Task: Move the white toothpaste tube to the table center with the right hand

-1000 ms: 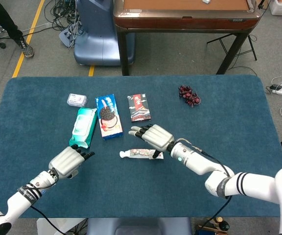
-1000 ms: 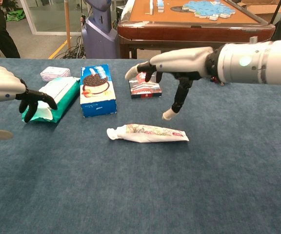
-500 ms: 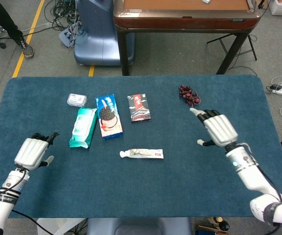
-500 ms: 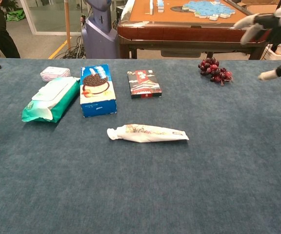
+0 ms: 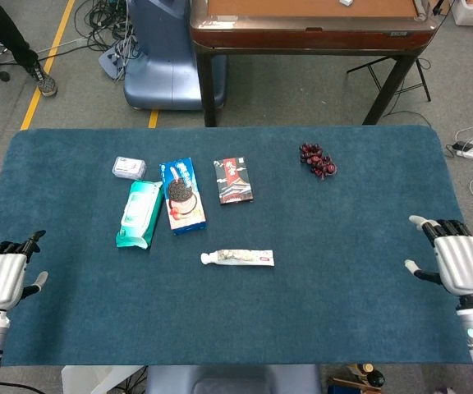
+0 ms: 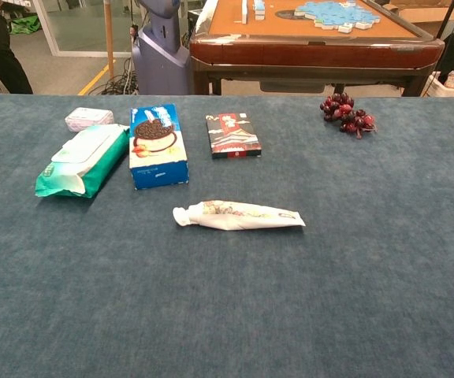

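While my right hand (image 5: 460,263) is hovering at the table's right edge with its fingers apart and nothing in it, my left hand (image 5: 2,277) is doing the same at the left edge, also spread and empty as far as I can judge from above. Between them the white toothpaste tube (image 5: 238,258) is lying flat near the middle of the blue table (image 5: 351,271), its crimped end pointing toward my right. Nothing is lying between either hand and the tube. Behind it I am seeing a blue cookie box (image 5: 181,195), a green wipes pack (image 5: 139,214) just beside that, a small white packet (image 5: 129,167) further back, a dark red box (image 5: 233,180), and a bunch of grapes (image 5: 316,161) well apart toward the right. Half a second ago both hands were further in over the cloth; a second ago the right one was hovering over the tube. The chest view is showing the tube (image 6: 238,215) and the other items but neither hand.
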